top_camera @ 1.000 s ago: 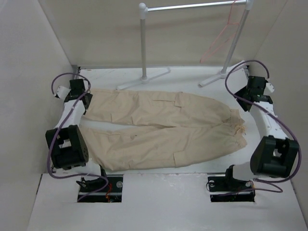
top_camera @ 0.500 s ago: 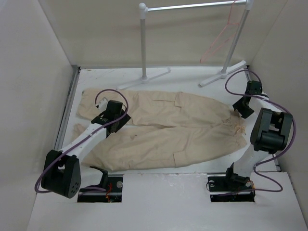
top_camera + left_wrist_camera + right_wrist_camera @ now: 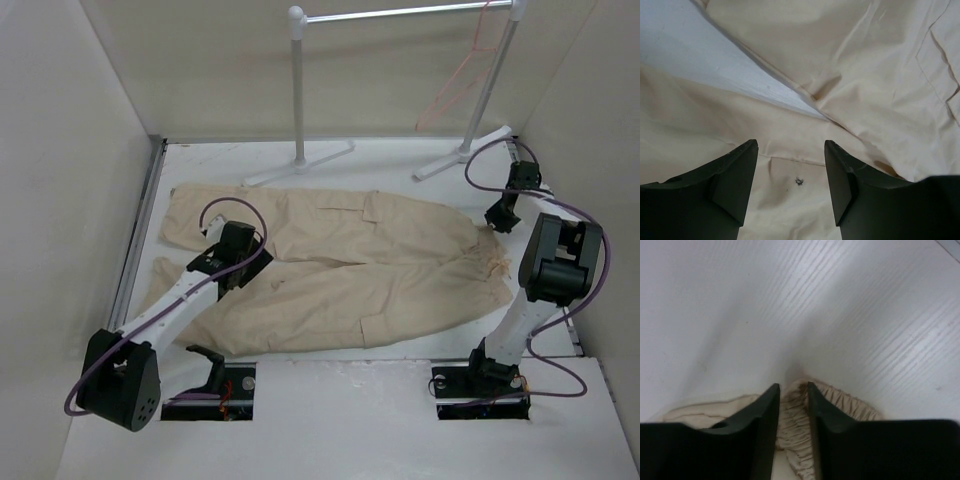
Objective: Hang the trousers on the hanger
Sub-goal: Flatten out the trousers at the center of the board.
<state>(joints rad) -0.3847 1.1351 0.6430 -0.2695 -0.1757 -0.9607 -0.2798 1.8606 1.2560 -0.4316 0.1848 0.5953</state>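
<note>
The beige trousers lie flat across the table, waist to the right and legs to the left. My left gripper is open and low over the near leg; in the left wrist view its jaws stand wide over the cloth, with the gap between the legs ahead. My right gripper is at the far corner of the waist; in the right wrist view its jaws stand narrow with the gathered waistband bunched between them. The pink wire hanger hangs on the rack at the back right.
A white pipe garment rack stands at the back, its feet on the table just beyond the trousers. White walls close in on the left, back and right. Bare table lies beyond the waistband.
My left arm has swung from the far-left cuff to the middle of the near leg. My right arm has come down onto the far corner of the waistband.
</note>
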